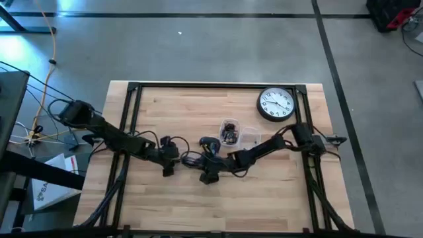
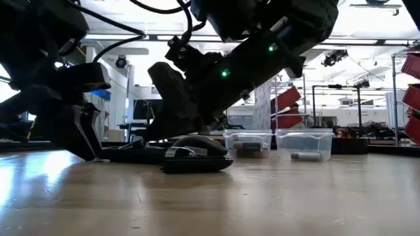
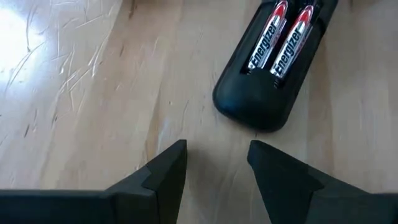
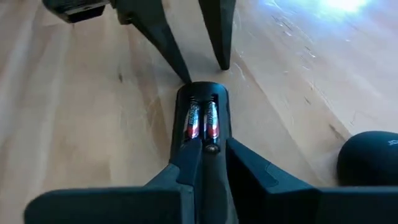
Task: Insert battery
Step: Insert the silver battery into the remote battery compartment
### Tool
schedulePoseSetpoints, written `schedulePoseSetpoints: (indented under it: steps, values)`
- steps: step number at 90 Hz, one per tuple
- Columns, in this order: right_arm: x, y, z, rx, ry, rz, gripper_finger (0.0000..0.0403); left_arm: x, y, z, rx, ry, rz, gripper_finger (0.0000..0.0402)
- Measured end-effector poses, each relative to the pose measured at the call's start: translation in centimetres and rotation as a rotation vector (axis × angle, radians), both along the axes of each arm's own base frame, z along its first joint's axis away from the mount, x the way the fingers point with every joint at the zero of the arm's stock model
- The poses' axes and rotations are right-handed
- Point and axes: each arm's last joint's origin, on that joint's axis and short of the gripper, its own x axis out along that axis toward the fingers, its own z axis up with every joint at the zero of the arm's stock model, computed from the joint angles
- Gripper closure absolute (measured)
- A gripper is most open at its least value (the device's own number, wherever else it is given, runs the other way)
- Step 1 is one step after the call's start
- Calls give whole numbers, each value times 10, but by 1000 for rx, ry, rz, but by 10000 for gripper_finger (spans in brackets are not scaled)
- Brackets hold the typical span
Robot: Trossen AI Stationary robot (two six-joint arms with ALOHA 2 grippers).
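A black remote [image 4: 200, 106] lies on the wooden table [image 1: 264, 198] with its back up and its battery bay open. Two red-and-silver batteries [image 3: 278, 38] lie side by side in the bay. My right gripper [image 4: 213, 150] is down on the remote's end nearest it, fingers at one battery [image 4: 211, 127]. My left gripper [image 3: 217, 155] stands open just off the remote's other end, touching nothing. In the high view the two grippers face each other at mid-table, left gripper [image 1: 169, 164], right gripper [image 1: 209, 169]. My right gripper has one fingertip on each side of that battery's near end [image 4: 211, 147], reaching into the bay. The fingers slant down from the table's right and lie along the battery. The battery lies level in the bay beside the other one, and the remote rests flat on the table.
A black rounded object [image 4: 370, 158] sits close beside the remote. Two clear plastic tubs [image 1: 230, 132] [image 1: 250, 137] with small parts stand behind, and a round wall clock [image 1: 276, 104] lies at the far right. Bare wood stretches along the near edge.
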Motion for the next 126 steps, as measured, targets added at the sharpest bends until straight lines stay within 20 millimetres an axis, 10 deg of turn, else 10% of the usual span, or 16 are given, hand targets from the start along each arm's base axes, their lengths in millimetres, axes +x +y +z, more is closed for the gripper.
schedulePoseSetpoints:
  steps: [126]
  values:
    - [5,-7,-4,56,-25,47,364,3,-2,1,-22,-31,-31,238]
